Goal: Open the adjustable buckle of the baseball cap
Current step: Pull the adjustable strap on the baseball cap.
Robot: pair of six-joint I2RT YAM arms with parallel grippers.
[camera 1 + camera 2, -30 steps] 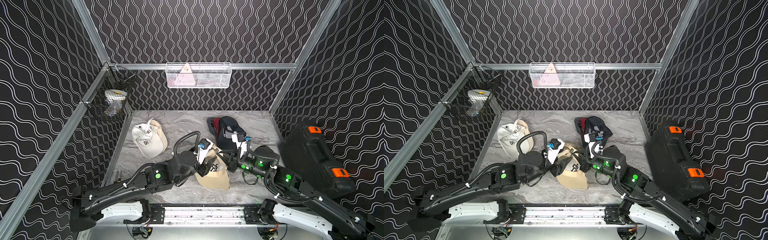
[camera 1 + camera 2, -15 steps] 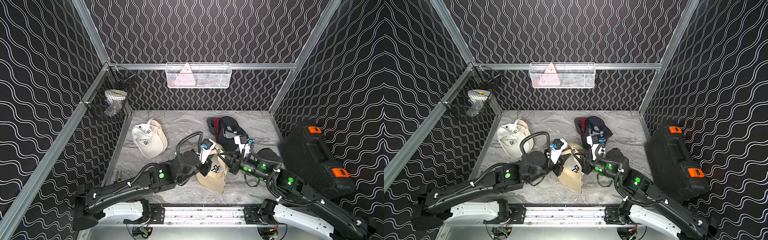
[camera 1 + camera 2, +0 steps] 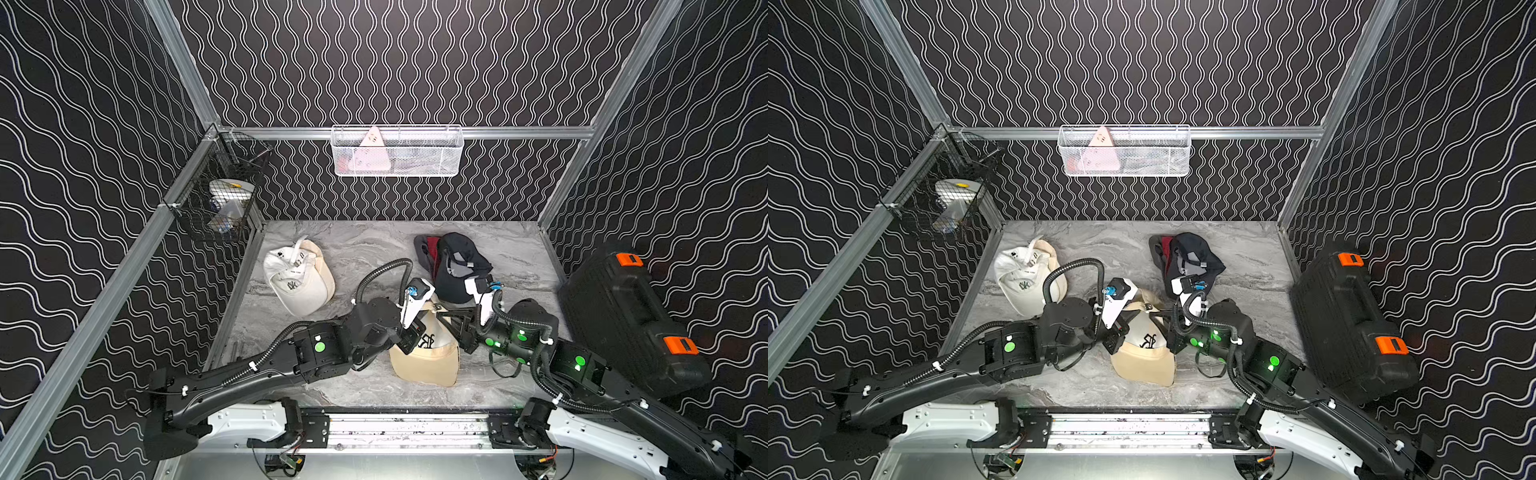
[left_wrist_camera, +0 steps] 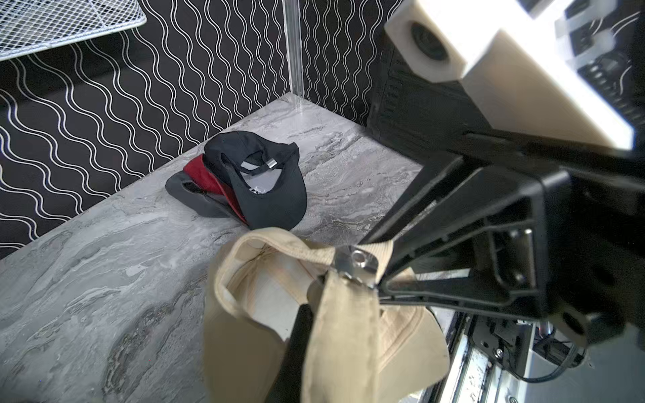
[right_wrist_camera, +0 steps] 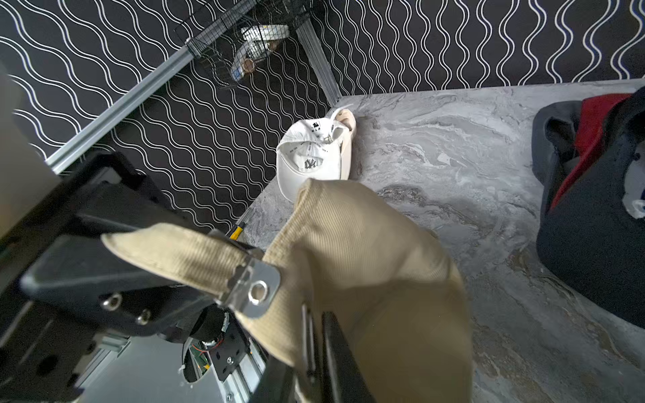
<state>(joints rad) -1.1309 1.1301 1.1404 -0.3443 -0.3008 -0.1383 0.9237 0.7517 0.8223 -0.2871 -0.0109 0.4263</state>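
Beige corduroy baseball cap (image 3: pixel 428 357): strap (image 5: pixel 174 258) clamped by left gripper (image 4: pixel 312 314) beside silver metal buckle (image 5: pixel 258 289), presumably for tension; right gripper (image 4: pixel 382 268) set at buckle's far side, closure unclear.

- The beige cap (image 3: pixel 428 361) is ribbed cloth with a dark monogram (image 3: pixel 426 341) on its crown; in both top views (image 3: pixel 1144 361) it is held in the air over the front middle of the table (image 3: pixel 374 249), brim low toward the front edge, back raised
- Its strap (image 5: pixel 174 251) is the same ribbed beige, threaded through the buckle, with the free end sticking out past it
- The buckle (image 5: pixel 256 289) is a small silver metal clasp with a round eyelet (image 4: pixel 356 261), at the cap's raised back; whether its flap is lifted is unclear
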